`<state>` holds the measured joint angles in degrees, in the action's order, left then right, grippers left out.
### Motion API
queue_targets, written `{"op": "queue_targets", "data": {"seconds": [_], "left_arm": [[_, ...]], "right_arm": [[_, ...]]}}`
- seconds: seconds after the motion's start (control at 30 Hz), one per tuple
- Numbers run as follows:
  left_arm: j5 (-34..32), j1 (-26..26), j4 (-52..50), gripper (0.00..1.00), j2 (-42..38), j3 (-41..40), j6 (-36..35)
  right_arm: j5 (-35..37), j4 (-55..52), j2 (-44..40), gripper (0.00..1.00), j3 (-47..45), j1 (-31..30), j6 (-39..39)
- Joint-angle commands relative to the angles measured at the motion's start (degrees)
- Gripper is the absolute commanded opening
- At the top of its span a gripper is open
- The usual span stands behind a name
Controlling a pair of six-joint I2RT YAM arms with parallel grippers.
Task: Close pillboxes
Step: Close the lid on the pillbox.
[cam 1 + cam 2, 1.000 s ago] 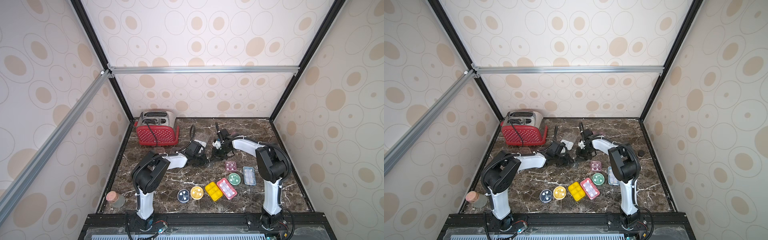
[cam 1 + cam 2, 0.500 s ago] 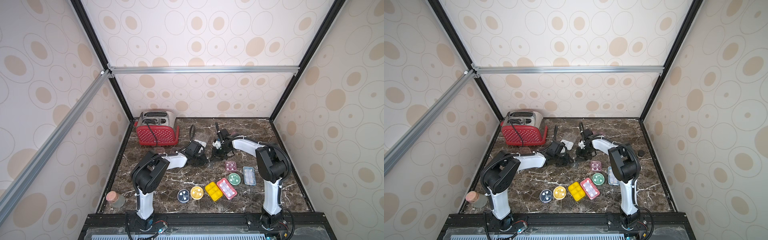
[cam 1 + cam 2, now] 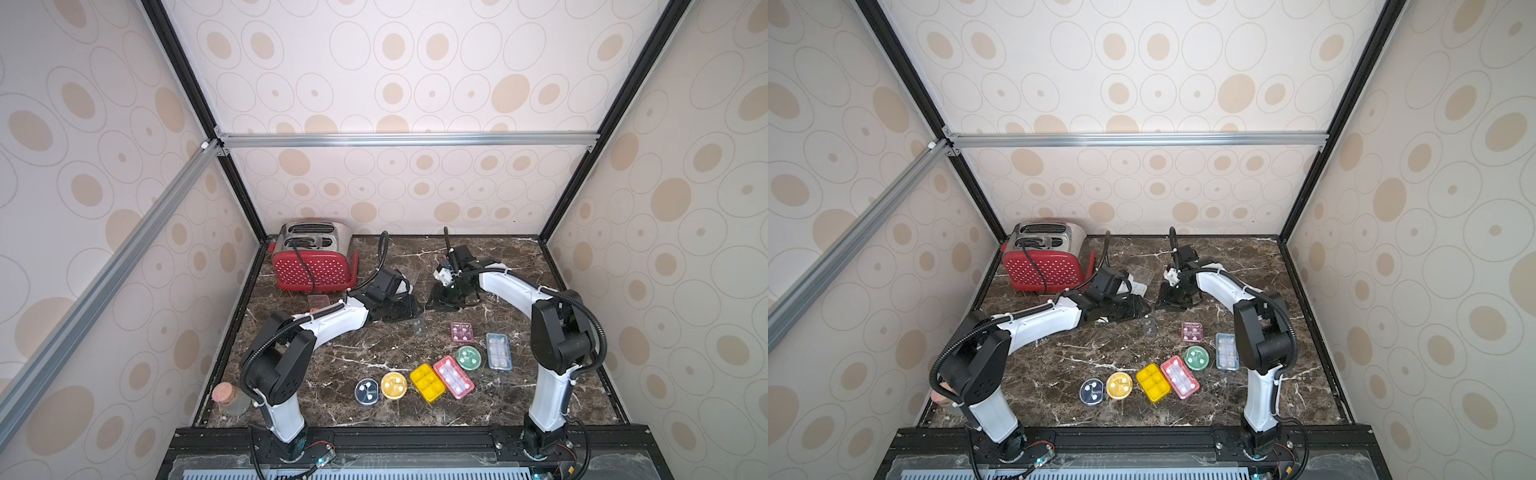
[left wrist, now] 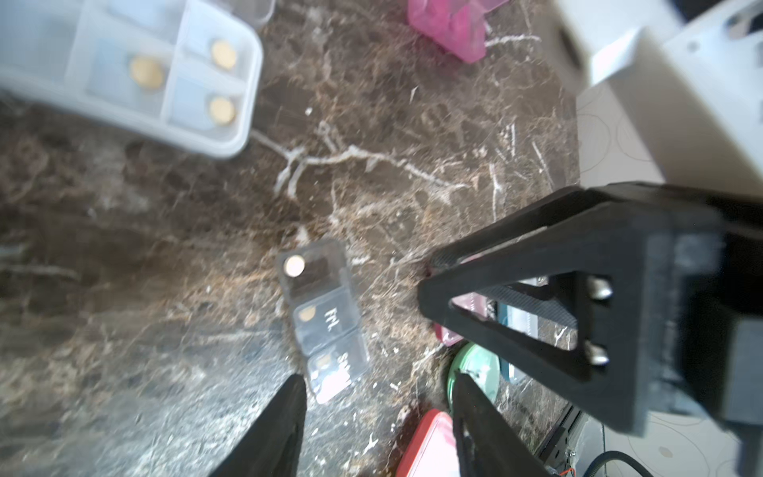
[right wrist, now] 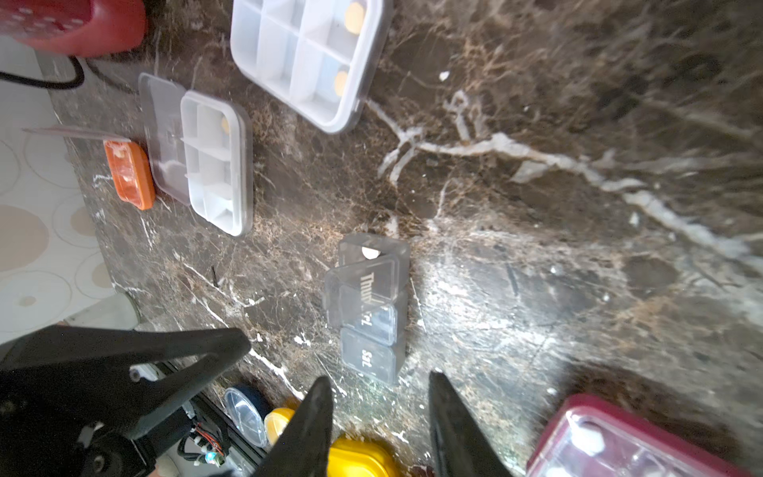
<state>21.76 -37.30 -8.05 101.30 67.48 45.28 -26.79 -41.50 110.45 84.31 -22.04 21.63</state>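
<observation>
Marble table (image 3: 374,345) in a cell with dotted wallpaper. Toaster (image 3: 311,266) sits back left, corked jar (image 3: 230,399) front left. Both arms reach to mid-table, tips facing each other across the clear strip (image 5: 371,314).

Left gripper (image 4: 379,376): jaws spread, nothing between them, strip end just ahead of the tips.
Right gripper (image 5: 380,376): jaws spread, empty, the strip's Sat end right at the tips. Neither wrist view shows whether a finger touches it.

Strip lies flat on the table and has three cells. The Thu lid is tilted up; the Fri and Sat lids are down. One pill shows in the open cell.

Both top views show the other pillboxes in a front arc, left to right:
- blue round (image 3: 367,392)
- yellow round (image 3: 393,385)
- yellow box (image 3: 427,382)
- red box (image 3: 453,377)
- green round (image 3: 469,357)
- blue box (image 3: 498,351)

Maroon box (image 3: 461,331) sits just behind the green round, near the strip. All lie flat. They are too small in the top views to judge the lids.

Back group, right wrist view:
- white box (image 5: 305,58): pills in two cells, lid state unclear.
- second white box (image 5: 214,161): clear lid swung open beside it.
- orange box (image 5: 128,173): just beside the second white box, lid open.
</observation>
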Motion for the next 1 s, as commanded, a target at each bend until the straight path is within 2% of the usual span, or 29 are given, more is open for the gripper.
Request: {"op": "queue_targets", "data": {"seconds": [0.0,0.13,0.2,0.5,0.67,0.87,0.97], "left_arm": [[-1.12,-0.2,-3.84,0.57,3.24,4.64,-3.59],[-2.01,-0.22,-7.56,0.62,7.36,8.63,-6.44],[-2.07,-0.15,-7.98,0.63,8.78,9.41,-6.69],[-3.74,-0.14,-8.52,0.6,12.16,11.0,-7.42],[-4.0,-0.01,-7.25,0.51,11.79,9.6,-6.5],[-3.91,0.24,-6.2,0.46,11.98,8.82,-5.61],[-3.48,0.48,-5.59,0.44,12.42,8.55,-5.22]], "right_arm": [[-0.44,-2.01,-0.24,0.46,0.23,0.07,-1.1],[-0.46,-1.91,-0.39,0.6,-0.02,0.46,-0.98],[-0.62,-1.84,-0.33,0.63,-0.15,0.58,-1.07],[-1.15,-1.53,-0.68,0.64,-0.91,1.11,-0.81],[-1.17,-1.07,0.31,0.58,-1.0,1.09,-0.11],[-2.6,1.3,2.02,0.43,-0.82,0.95,1.11],[-2.92,1.57,3.76,0.38,0.18,0.86,1.41]]}}
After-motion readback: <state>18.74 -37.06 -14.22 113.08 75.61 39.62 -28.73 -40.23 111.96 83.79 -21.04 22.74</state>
